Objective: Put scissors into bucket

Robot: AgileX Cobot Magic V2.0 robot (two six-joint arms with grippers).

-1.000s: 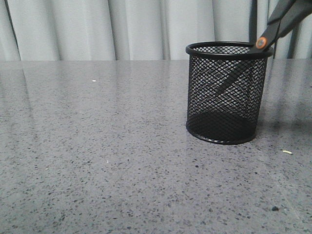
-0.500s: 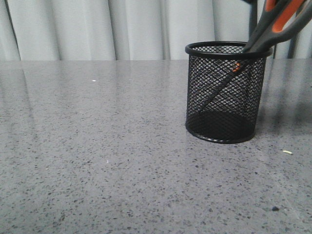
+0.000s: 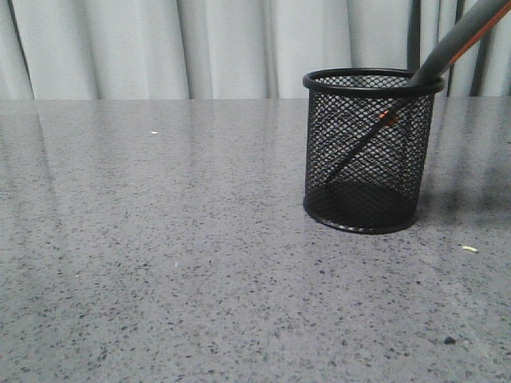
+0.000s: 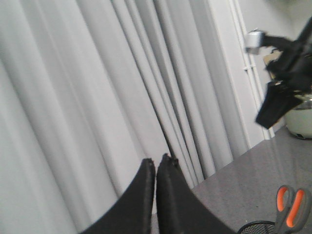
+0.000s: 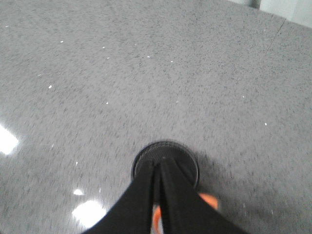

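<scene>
The black wire-mesh bucket [image 3: 366, 152] stands upright on the grey table. The scissors [image 3: 447, 52] lean inside it, blades down toward the base at the left, orange-red pivot [image 3: 389, 118] below the rim, handles sticking out up and to the right. My right gripper [image 5: 160, 166] hangs above the bucket [image 5: 187, 163] with a narrow gap between its fingers, holding nothing; orange handle lining [image 5: 210, 200] shows below it. In the left wrist view the right gripper [image 4: 275, 107] is well above the scissors handles [image 4: 291, 214]. My left gripper [image 4: 156, 161] is shut and empty, raised off to the side.
The speckled grey table [image 3: 160, 239] stretches left of and in front of the bucket. A pale curtain [image 3: 200, 48] hangs behind the table's far edge. A small pale scrap [image 3: 470, 249] lies on the table right of the bucket.
The scissors have slid down into the bucket: the pivot went from rim height to inside the mesh. The handles have turned edge-on and now lean on the rim, let go.
</scene>
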